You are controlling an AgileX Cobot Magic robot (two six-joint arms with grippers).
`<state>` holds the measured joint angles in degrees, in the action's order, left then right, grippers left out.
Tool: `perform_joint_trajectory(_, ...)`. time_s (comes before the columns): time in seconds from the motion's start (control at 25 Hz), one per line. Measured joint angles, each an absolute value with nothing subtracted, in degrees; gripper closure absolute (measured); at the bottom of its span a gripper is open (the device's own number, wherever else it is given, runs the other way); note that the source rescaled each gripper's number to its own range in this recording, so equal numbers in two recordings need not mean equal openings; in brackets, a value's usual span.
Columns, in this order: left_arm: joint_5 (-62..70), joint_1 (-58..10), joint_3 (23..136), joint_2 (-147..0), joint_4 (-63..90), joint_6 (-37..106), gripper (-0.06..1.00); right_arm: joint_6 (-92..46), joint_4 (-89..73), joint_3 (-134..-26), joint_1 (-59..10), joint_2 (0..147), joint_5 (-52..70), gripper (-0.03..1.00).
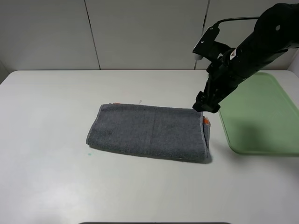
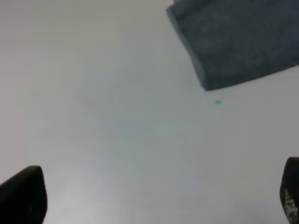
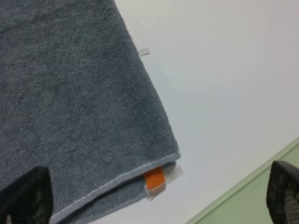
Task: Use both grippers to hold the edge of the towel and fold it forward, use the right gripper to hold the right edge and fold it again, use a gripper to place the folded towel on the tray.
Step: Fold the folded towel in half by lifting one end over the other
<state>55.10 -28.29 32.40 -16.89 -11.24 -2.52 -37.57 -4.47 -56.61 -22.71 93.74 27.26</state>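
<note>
The towel lies flat near the middle of the worktop as a long dark grey strip. It is doubled over: at its right end two layers show, with an orange tag peeping out between them. We judge the forward fold done and the second fold, from the right edge, to be the step in hand.

The right tool hangs above the towel's far right corner, jaws spread wide and holding nothing. It does not touch the cloth. The left tool is likewise released and empty, standing clear of the towel's near left corner, where a teal speck marks the worktop. It does not show in the high view.

The tray lies just beyond the towel's right end, apart from it by a narrow strip of bare worktop.

Recommendations for the step:
- Take both layers at the right edge together, or the lower one will likely stay behind.
- Grip nearer the middle of that edge than the corner, so the end lifts evenly.
- Carry the edge over towards the towel's left end and lay hem on hem.
- Let go only once the cloth rests flat.
</note>
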Motion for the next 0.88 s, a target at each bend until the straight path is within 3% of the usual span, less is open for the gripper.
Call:
perform_joint_trajectory(0.28,60.8,-28.3,29.2,-4.2,-6.2,-2.6,-0.06,-37.2,-4.5,-56.6,-22.7,93.7,27.3,-0.03)
perform_joint_trajectory(0.68,65.1,-28.1,29.2,-1.7,-5.8,-3.2,-0.06,-37.2,-4.5,-56.6,-22.7,93.7,27.3,-0.03)
perform_joint_trajectory(0.88,65.0,-22.8,29.2,-1.7,-5.8,-4.1,-0.06,-37.2,-4.5,-56.6,-22.7,93.7,27.3,-0.03)
